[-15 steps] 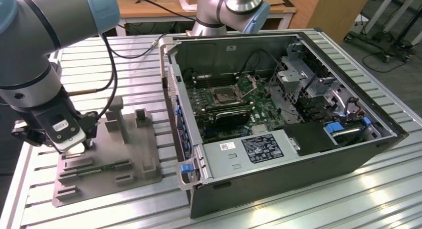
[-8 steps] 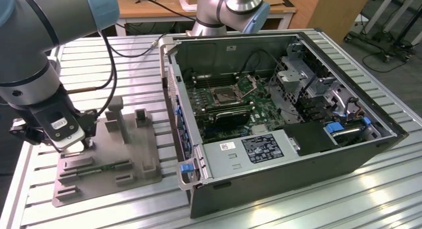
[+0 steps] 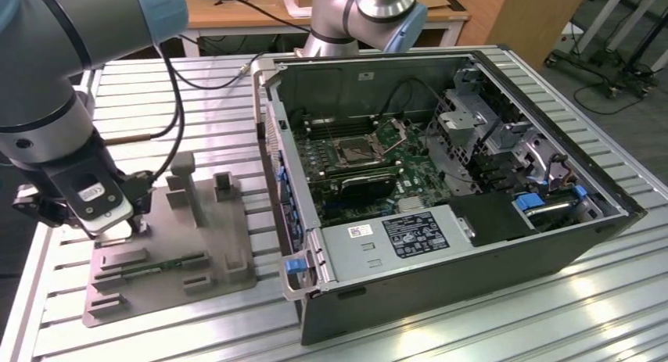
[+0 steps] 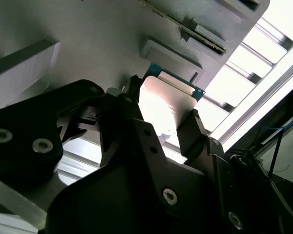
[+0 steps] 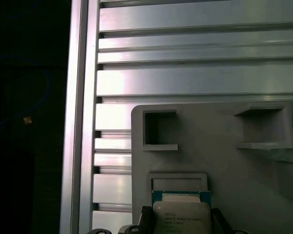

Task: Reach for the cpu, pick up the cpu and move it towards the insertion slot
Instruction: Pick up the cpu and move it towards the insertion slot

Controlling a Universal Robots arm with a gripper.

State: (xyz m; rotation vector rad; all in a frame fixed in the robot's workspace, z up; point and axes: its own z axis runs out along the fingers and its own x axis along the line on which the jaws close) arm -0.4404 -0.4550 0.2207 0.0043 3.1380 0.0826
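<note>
Two dark fingers (image 4: 189,130) of my claw (image 4: 162,111) press on opposite edges of the cpu (image 4: 168,102), so the claw is closed on the chip. I hold it over the grey tray (image 3: 209,245), right by a square recess (image 5: 179,181), at the exterior view's left; whether it is clear of the tray I cannot tell. The slot (image 3: 360,149) lies well apart, inside the open computer case (image 3: 459,221) on the ribbed tabletop (image 3: 490,323).
</note>
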